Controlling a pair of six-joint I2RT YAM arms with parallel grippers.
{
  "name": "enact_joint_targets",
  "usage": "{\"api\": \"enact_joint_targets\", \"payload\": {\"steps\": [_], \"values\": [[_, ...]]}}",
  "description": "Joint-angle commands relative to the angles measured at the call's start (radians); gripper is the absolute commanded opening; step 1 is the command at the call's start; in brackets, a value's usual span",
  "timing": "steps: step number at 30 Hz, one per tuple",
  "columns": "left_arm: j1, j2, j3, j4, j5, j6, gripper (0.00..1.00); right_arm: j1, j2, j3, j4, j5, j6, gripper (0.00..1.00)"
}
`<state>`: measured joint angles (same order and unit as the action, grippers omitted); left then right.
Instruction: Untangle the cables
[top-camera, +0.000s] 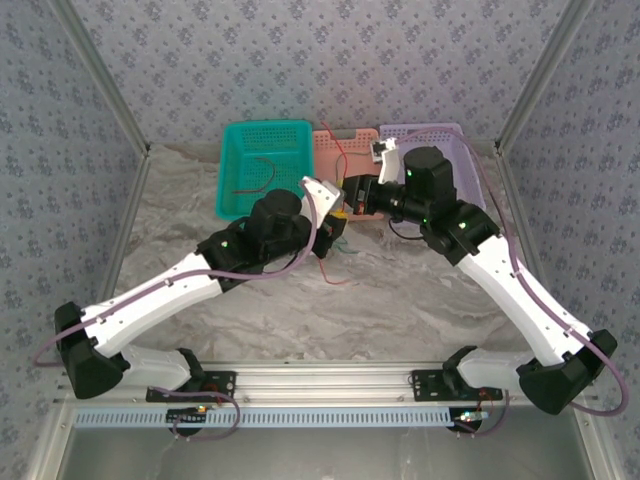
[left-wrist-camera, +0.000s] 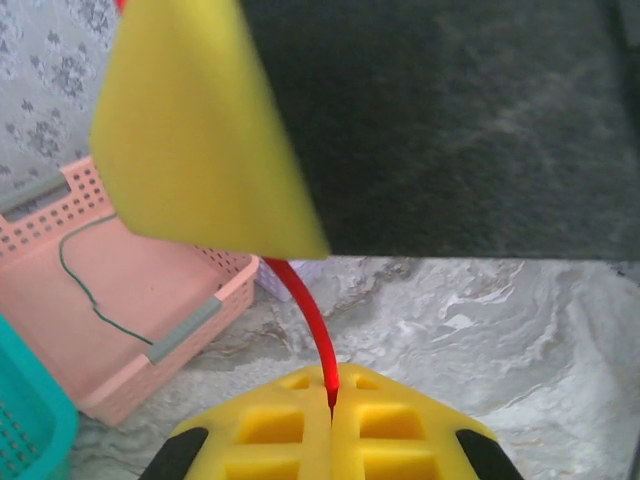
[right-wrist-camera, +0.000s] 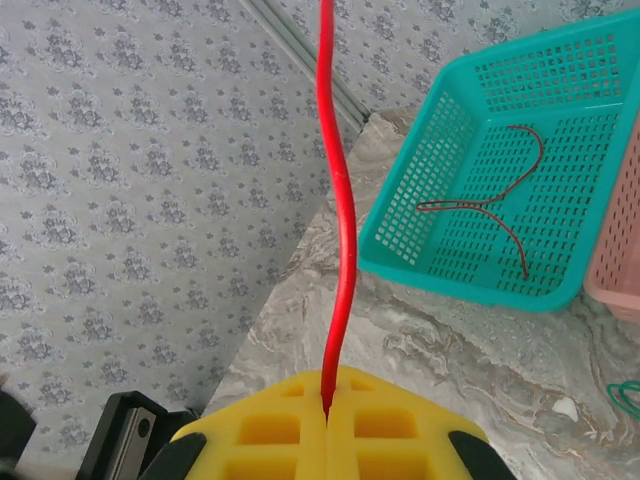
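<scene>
Yellow ribbed fingers of the left end effector (left-wrist-camera: 332, 400) are pressed fully together with no gap between them, pinching a red cable (left-wrist-camera: 312, 320) that curves up from their seam and passes behind a broad yellow pad (left-wrist-camera: 200, 130) close overhead. The right end effector (right-wrist-camera: 327, 405) is clamped just as tight on a red strand (right-wrist-camera: 340, 200), which rises wavering from the seam and leaves the top of the right wrist view — whether both grip one and the same wire cannot be told. From above, the two end effectors meet nearly tip to tip over the marbled counter (top-camera: 420, 290), just in front of three baskets set in a row against the back wall. A brown cable (right-wrist-camera: 500, 200) lies bent inside the teal basket (right-wrist-camera: 420, 190), and a thin green cable (left-wrist-camera: 88, 285) lies in the pink basket (left-wrist-camera: 215, 310); the lilac basket (top-camera: 455, 135) sits behind the right arm. A small tangle of cables (top-camera: 337, 252) lies on the counter just below the left end effector.
</scene>
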<state>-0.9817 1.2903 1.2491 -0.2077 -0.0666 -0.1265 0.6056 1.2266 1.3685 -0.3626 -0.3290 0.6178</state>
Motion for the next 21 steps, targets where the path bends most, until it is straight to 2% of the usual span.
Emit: {"api": "enact_joint_targets", "payload": {"steps": [1, 3, 5, 7, 8, 10, 12, 15, 21], "values": [[0.005, -0.035, -0.028, 0.04, 0.003, -0.017, 0.0, 0.004, -0.007, -0.005, 0.027, 0.001, 0.03, 0.0], [0.011, -0.066, -0.047, 0.045, -0.002, -0.03, 0.0, 0.002, -0.012, 0.0, 0.017, 0.019, 0.021, 0.0], [0.037, -0.096, -0.06, 0.035, 0.006, -0.055, 0.0, -0.001, -0.026, -0.004, 0.013, 0.038, 0.02, 0.12], [0.093, -0.128, -0.076, 0.031, 0.067, -0.09, 0.0, -0.006, -0.047, -0.015, 0.038, 0.041, 0.019, 0.14], [0.117, -0.14, -0.083, 0.03, 0.091, -0.101, 0.0, -0.006, -0.053, -0.016, 0.048, 0.038, 0.019, 0.2], [0.163, -0.159, -0.089, 0.015, 0.123, -0.113, 0.0, -0.004, -0.064, -0.01, 0.038, 0.07, 0.02, 0.44], [0.219, -0.162, -0.073, -0.018, 0.149, -0.119, 0.0, 0.006, -0.092, -0.016, 0.027, 0.136, -0.022, 0.56], [0.326, -0.135, -0.025, -0.076, 0.208, -0.115, 0.0, 0.033, -0.144, -0.053, 0.032, 0.204, -0.068, 0.59], [0.563, 0.013, 0.074, -0.116, 0.316, -0.088, 0.0, 0.118, -0.175, -0.12, 0.08, 0.223, -0.19, 0.56]]}}
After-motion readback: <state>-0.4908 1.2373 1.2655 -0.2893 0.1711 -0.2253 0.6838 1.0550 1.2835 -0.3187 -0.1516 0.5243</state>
